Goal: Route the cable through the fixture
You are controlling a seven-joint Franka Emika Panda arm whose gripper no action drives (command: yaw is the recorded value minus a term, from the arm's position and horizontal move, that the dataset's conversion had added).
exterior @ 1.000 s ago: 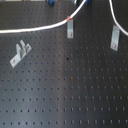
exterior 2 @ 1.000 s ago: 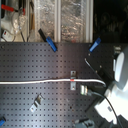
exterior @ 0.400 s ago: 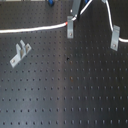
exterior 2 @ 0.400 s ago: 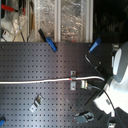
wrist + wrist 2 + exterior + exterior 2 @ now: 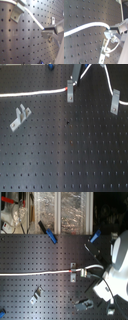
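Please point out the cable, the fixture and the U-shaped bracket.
cable (image 5: 35,93): first exterior view, white stretch left of the clip.
fixture (image 5: 70,94): first exterior view, middle of the grey tab.
U-shaped bracket (image 5: 20,117): first exterior view, base strip.

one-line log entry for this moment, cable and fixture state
gripper: shut on cable | red band at fixture | cable crosses fixture top

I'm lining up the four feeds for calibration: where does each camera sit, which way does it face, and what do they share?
First exterior view: above the pegboard, looking down at the fixture, cable, taller clip and U-bracket; the gripper shows at the top edge.
Second exterior view: overhead from another side, facing cluttered shelves; the white arm fills the second exterior view's right.
First wrist view: rides the gripper, close on the board and cable.
Second wrist view: likewise.
Shared: both exterior views show the cable's red band at the fixture.
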